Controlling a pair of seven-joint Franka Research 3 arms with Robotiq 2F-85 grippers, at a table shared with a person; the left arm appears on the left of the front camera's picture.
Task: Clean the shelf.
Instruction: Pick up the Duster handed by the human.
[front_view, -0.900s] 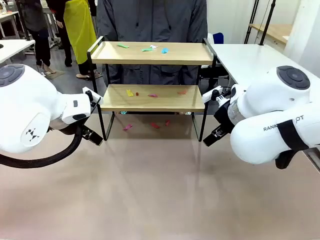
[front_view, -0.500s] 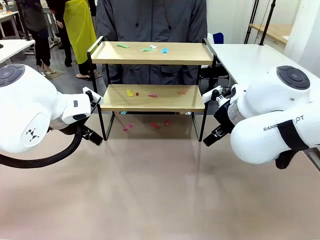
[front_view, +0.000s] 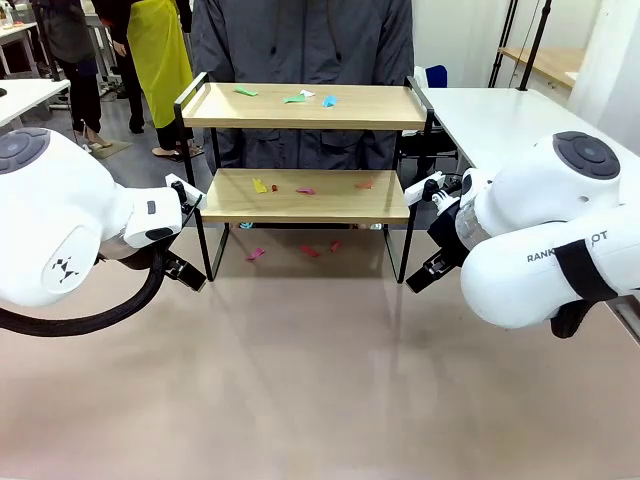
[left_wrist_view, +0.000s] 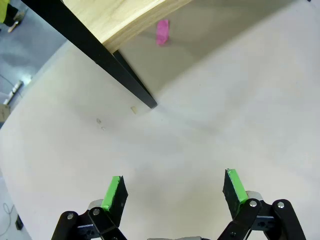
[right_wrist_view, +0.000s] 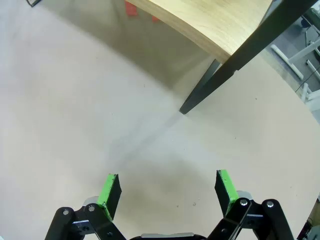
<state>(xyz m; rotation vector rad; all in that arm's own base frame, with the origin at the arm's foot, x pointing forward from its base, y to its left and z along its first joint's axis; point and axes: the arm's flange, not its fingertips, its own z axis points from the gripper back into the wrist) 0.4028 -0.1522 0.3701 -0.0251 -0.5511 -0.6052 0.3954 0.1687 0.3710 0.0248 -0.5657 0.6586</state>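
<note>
- Front view, shelf (front_view: 380, 105): coloured scraps (front_view: 259, 186) on both boards and underneath, cleaning not begun
- Left gripper (left_wrist_view: 174, 179), right gripper (right_wrist_view: 167, 177): spread wide, holding nothing

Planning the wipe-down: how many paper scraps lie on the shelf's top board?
4: a green scrap at the left of the top board, a second green scrap and a white scrap near the middle, a blue scrap right of them. Tinier bits may go unseen.

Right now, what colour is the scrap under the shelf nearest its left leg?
The scrap is pink, clearest in the left wrist view.
</note>
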